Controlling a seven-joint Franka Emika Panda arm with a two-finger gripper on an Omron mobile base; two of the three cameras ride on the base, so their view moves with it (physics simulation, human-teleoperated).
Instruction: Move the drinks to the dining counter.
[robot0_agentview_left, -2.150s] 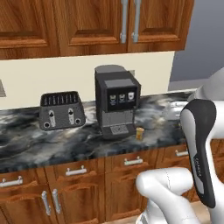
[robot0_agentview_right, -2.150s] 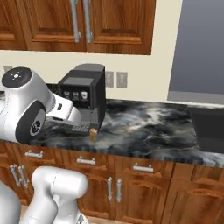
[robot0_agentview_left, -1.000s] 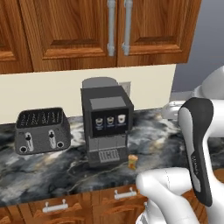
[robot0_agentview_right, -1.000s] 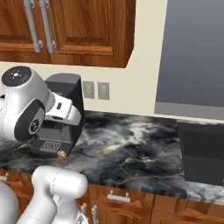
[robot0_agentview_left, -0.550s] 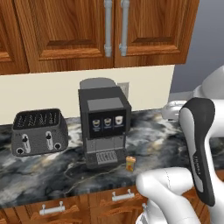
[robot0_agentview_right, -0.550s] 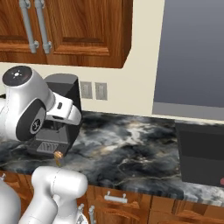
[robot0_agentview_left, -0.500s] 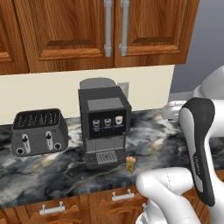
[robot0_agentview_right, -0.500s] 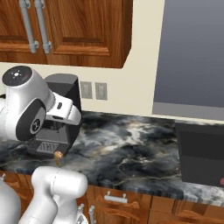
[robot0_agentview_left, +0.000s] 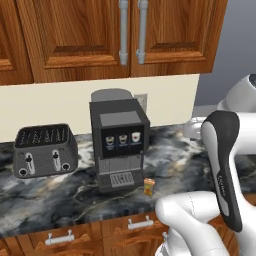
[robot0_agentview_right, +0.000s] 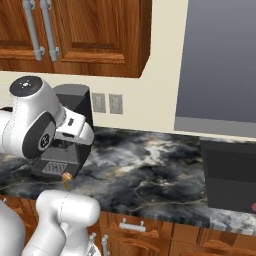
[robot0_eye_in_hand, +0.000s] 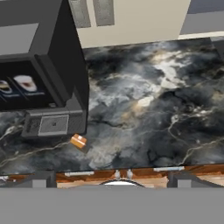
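Carton, orange-yellow, stood on the marbled counter near its front edge, just right of the coffee machine; open stone extended rightward. Toaster sat well left. Gripper aperture could not be determined. Scene framing matched 0.5 s earlier.

The marbled stone surface is gleaming glossy; wooden cabinets are shining smooth, metal handles are looking brushed, the coffee machine is looking matt.
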